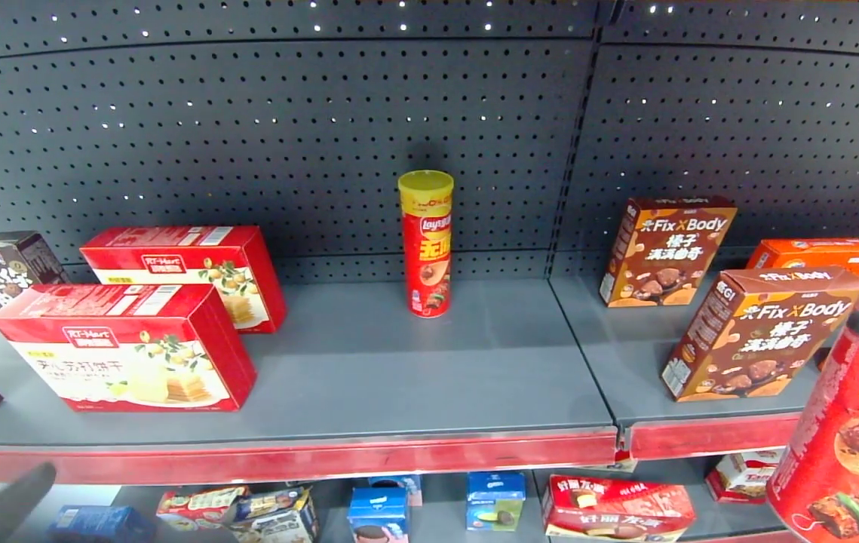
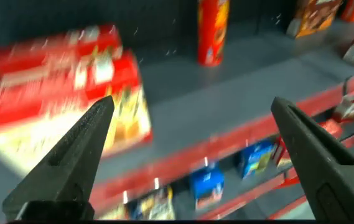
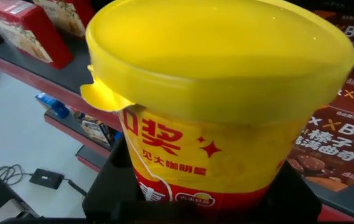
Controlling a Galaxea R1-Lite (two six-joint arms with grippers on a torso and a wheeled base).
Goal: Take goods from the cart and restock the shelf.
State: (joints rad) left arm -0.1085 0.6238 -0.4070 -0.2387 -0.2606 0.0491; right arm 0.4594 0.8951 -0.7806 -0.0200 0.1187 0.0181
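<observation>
Fingers of the right gripper (image 3: 201, 202) clamp a red can (image 1: 848, 452) with a yellow lid (image 3: 220, 56), at the lower right edge of the head view, in front of the shelf (image 1: 399, 369). We see the left gripper (image 2: 192, 104) spread wide, holding nothing, facing two red boxes (image 1: 127, 347) at the shelf's left. A second can (image 1: 426, 243) stands upright at the shelf's centre; brown boxes (image 1: 761, 332) stand at its right.

Red chip can (image 1: 851, 445) (image 3: 220, 93) at the shelf (image 1: 399, 377)
We are holding it, yellow-lidded and slightly tilted, before the shelf's right end.
</observation>
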